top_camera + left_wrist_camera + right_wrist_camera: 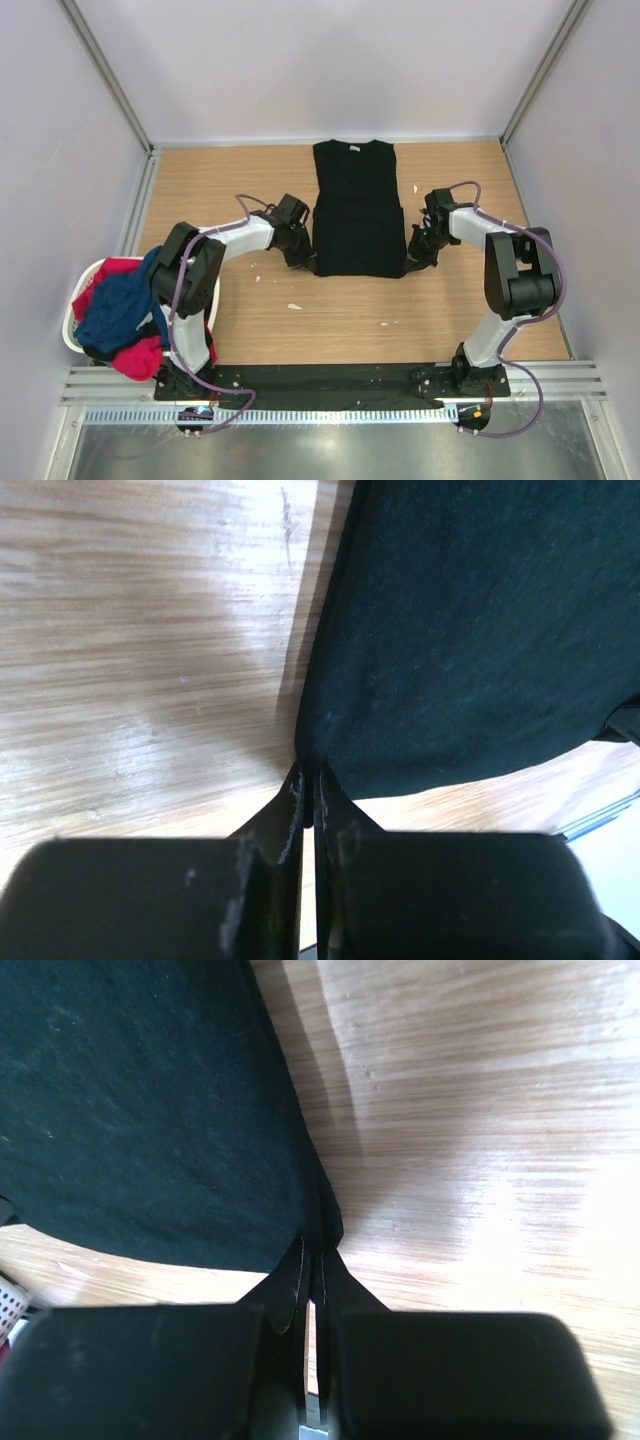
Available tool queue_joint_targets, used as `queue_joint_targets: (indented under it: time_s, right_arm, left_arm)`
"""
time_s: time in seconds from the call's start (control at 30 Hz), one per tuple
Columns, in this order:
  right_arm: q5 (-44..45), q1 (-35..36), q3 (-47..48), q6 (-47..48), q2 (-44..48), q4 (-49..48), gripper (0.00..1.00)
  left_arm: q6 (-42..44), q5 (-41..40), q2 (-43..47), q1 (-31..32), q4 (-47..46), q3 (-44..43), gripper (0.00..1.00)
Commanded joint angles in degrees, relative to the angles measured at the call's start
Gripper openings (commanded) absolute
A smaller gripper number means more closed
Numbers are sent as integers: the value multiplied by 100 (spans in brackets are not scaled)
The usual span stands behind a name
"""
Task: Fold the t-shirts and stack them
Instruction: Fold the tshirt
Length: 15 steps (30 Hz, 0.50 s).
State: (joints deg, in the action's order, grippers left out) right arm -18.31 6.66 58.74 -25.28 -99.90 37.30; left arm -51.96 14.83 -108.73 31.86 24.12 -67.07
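Observation:
The black t-shirt (355, 205) lies in a narrow strip along the middle of the wooden table, collar at the far end. My left gripper (306, 264) is shut on its near left corner; the left wrist view shows the black cloth (470, 630) pinched at the fingertips (311, 776). My right gripper (410, 264) is shut on the near right corner; the right wrist view shows the cloth (140, 1110) pinched at the fingertips (318, 1245). The navy blue t-shirt (118, 308) and the red-pink t-shirt (137, 355) lie bunched in the basket at the left.
A white laundry basket (72, 310) stands on the table's left near corner. Small white scraps (294, 306) lie on the wood near the front. Grey walls close the table on three sides. A black strip and a metal rail run along the near edge.

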Motion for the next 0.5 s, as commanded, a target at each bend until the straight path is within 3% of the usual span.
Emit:
queue_joint_targets:
  time_s: [0.0,0.2,0.47]
  right_arm:
    - [72,99,129,137,119,321,1]
    - [-14,266,-117,243,400,1112,1]
    - [-463,573,-434,-214,1735,2025,1]
  left_arm:
    - [265,29,123,-13,400,-122,0]
    - [433,345,702,110,1129,229,0]
    - [345,433,1801,628,2454,292,0]
